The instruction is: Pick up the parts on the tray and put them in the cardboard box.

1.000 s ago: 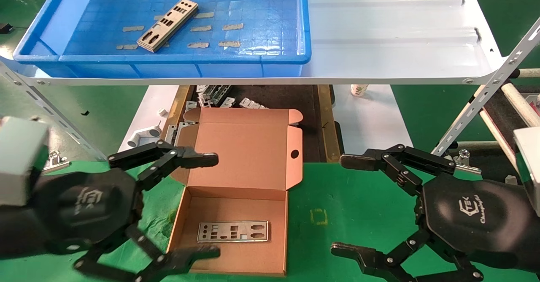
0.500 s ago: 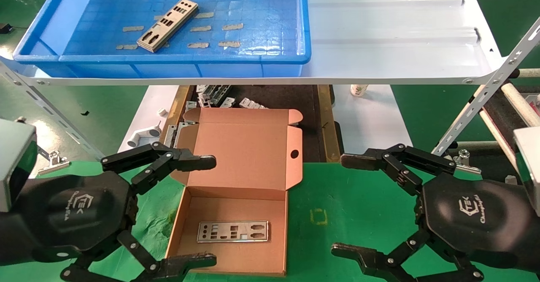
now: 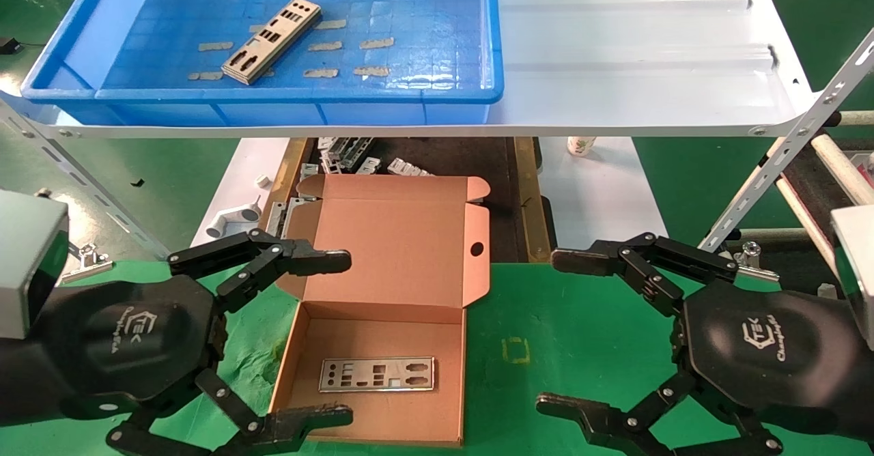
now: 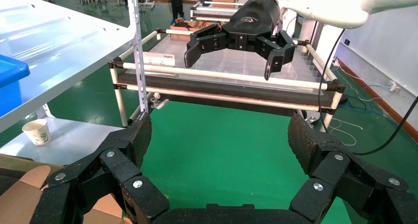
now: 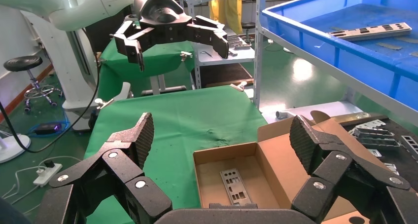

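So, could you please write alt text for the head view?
One metal plate lies in the open cardboard box; a stack of others remains in the blue tray. The left gripper and right gripper flank the box, open and empty.

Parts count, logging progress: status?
Both grippers, left and right, open, empty. One part in box, a stack on tray. Nothing blocking.

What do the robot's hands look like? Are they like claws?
A bit like claws! The left gripper and right gripper are both black, with jointed fingers held by silver bolts. Each has a rounded black shell with a white logo. A silver-grey box sits behind each wrist, and the arms are white.
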You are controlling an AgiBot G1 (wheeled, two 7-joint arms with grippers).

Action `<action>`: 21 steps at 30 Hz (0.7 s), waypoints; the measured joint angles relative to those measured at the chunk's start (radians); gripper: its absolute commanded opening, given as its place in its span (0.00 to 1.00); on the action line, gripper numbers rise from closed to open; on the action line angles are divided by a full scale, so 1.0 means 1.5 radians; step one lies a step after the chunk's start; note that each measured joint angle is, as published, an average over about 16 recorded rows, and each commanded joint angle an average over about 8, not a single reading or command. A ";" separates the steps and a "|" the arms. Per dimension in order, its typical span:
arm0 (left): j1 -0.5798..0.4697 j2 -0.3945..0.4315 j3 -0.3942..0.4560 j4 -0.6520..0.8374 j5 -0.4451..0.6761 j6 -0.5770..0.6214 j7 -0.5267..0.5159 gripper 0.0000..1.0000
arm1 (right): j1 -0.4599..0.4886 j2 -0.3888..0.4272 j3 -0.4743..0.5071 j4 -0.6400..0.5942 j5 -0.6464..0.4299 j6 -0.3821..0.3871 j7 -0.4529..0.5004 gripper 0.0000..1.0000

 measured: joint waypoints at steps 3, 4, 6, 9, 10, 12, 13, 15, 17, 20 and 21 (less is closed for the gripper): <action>0.000 0.000 0.001 0.001 0.000 0.000 0.000 1.00 | 0.000 0.000 0.000 0.000 0.000 0.000 0.000 1.00; -0.001 0.000 0.001 0.001 0.001 0.000 0.001 1.00 | 0.000 0.000 0.000 0.000 0.000 0.000 0.000 1.00; -0.001 0.001 0.001 0.001 0.001 0.000 0.001 1.00 | 0.000 0.000 0.000 0.000 0.000 0.000 0.000 1.00; -0.001 0.001 0.001 0.002 0.001 0.000 0.001 1.00 | 0.000 0.000 0.000 0.000 0.000 0.000 0.000 1.00; -0.001 0.001 0.002 0.002 0.001 0.000 0.001 1.00 | 0.000 0.000 0.000 0.000 0.000 0.000 0.000 1.00; -0.001 0.001 0.002 0.002 0.001 0.000 0.001 1.00 | 0.000 0.000 0.000 0.000 0.000 0.000 0.000 1.00; -0.001 0.001 0.002 0.002 0.001 -0.001 0.001 1.00 | 0.000 0.000 0.000 0.000 0.000 0.000 0.000 1.00; -0.001 0.001 0.002 0.003 0.001 -0.001 0.001 1.00 | 0.000 0.000 0.000 0.000 0.000 0.000 0.000 1.00; -0.001 0.001 0.002 0.003 0.001 -0.001 0.001 1.00 | 0.000 0.000 0.000 0.000 0.000 0.000 0.000 1.00; -0.002 0.001 0.002 0.003 0.002 -0.001 0.001 1.00 | 0.000 0.000 0.000 0.000 0.000 0.000 0.000 1.00; -0.002 0.001 0.002 0.003 0.002 -0.001 0.002 1.00 | 0.000 0.000 0.000 0.000 0.000 0.000 0.000 1.00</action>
